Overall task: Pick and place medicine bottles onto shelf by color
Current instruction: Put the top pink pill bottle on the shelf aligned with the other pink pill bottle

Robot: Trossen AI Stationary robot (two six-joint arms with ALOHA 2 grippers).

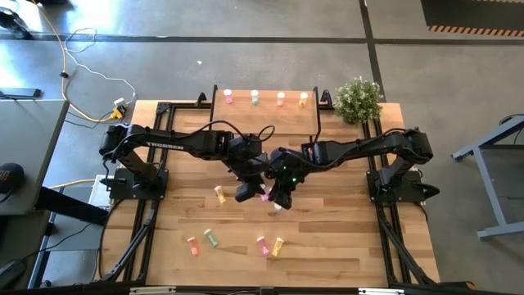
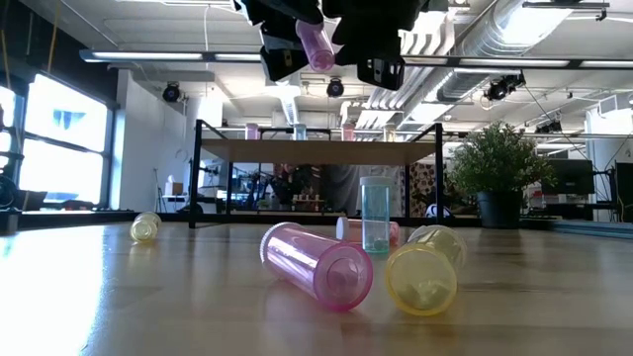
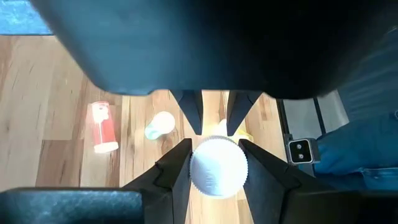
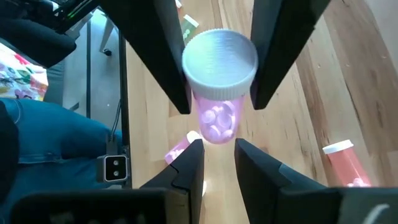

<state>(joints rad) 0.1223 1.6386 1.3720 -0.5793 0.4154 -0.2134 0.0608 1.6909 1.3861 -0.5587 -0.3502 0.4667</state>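
Left end effector: above the middle of the worktop, fingers pinching the pink bottle at its white cap, clear of the surface.
Right end effector: just beside the left one, fingers slightly parted at the same bottle's lower end; whether they touch it I cannot tell.
Shelf: at the far edge, four bottles standing on it.
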